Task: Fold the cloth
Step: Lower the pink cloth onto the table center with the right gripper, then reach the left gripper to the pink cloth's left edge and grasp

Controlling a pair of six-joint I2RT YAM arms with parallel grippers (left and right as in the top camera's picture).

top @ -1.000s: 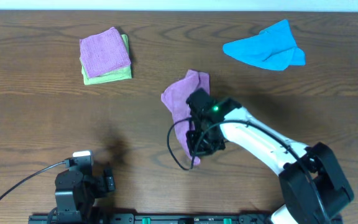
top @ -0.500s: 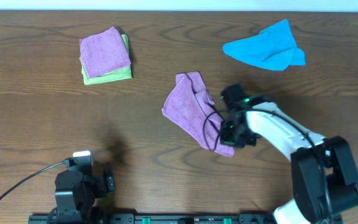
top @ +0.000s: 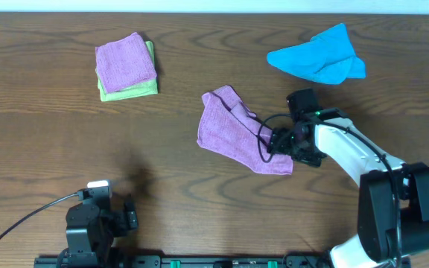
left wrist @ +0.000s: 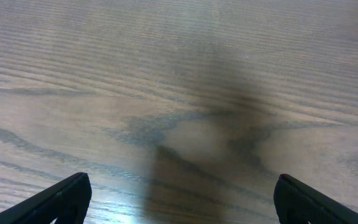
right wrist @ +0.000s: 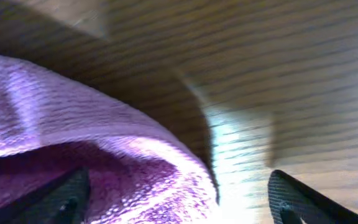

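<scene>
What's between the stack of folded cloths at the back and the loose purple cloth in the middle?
Only bare table lies between the stack and the loose purple cloth; the overhead view shows it.

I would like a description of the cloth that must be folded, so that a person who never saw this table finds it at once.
On the wooden table, look near the middle, below and left of the blue cloth. The cloth lies there alone, loose and rumpled, dull mauve. The other purple cloth, upper left, is neatly folded and sits on a green cloth.
</scene>
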